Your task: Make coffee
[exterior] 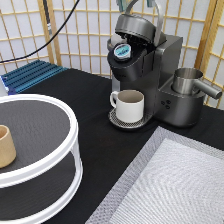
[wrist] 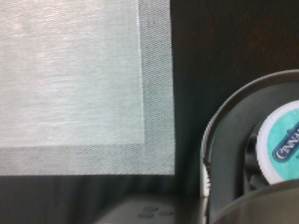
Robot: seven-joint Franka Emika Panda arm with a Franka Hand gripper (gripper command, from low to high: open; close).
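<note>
You are looking at black table lying open between the white tiered stand at the exterior view's left and the coffee machine. The raised lid is overhanging the pod, narrowing access from above. The mug is filling the bay underneath. The gripper is only just showing.

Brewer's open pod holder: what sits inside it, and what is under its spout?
The pod sits in the brewer, foil top showing; its body is hidden by the holder. The lid is raised. A mug stands on the drip tray below; its contents cannot be seen. The hand is only just in view.
</note>
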